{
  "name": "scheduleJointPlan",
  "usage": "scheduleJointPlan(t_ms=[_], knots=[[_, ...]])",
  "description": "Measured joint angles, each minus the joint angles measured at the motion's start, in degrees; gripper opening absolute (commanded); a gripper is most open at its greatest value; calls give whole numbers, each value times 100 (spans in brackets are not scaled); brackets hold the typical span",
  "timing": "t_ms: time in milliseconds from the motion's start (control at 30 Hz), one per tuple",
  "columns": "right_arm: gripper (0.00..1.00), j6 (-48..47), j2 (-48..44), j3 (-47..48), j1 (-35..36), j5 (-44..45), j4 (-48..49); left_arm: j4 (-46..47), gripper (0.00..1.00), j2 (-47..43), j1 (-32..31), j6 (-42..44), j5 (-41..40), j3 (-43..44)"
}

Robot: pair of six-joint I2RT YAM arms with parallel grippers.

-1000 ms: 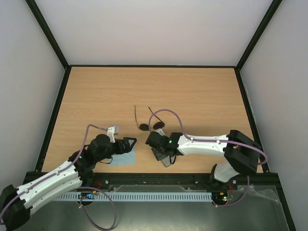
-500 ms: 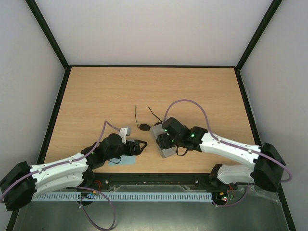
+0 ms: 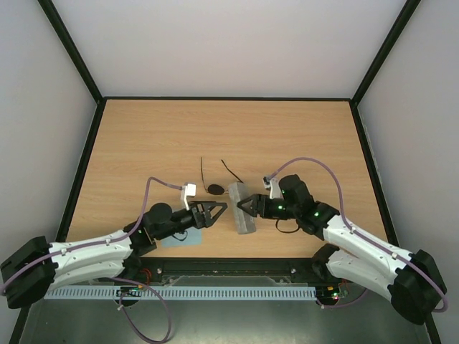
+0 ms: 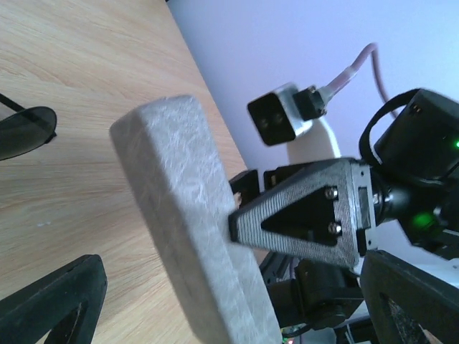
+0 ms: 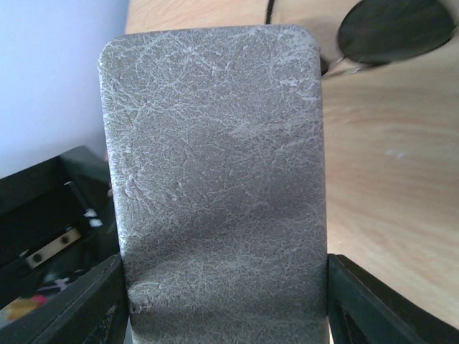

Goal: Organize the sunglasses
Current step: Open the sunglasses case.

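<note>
- Grey oblong case (image 3: 247, 223), one, mottled texture: your right gripper (image 3: 242, 208) clamps it.
- One pair of wire-framed sunglasses (image 3: 215, 189), round dark lenses.
- Your left gripper (image 3: 216, 214) gapes wide.

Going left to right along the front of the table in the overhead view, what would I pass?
Cloth → left fingers → case → right arm. The sunglasses overlap these, so they are left out.

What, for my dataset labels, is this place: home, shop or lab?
Most likely a lab robot test cell: a wooden table boxed in by black frame bars and plain white walls, with robot arms bolted at its near edge, the right gripper clamped on a grey case.
</note>
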Motion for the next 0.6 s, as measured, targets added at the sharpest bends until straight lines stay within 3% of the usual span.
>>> scheduleJointPlan(t_ms=[300, 600], knots=[[57, 940, -544, -599, -31, -1073, 1316, 839, 99, 662, -37, -234, -37, -22], [56, 1126, -688, -706, -46, -1165, 1486, 632, 100, 1051, -282, -258, -334, 262]])
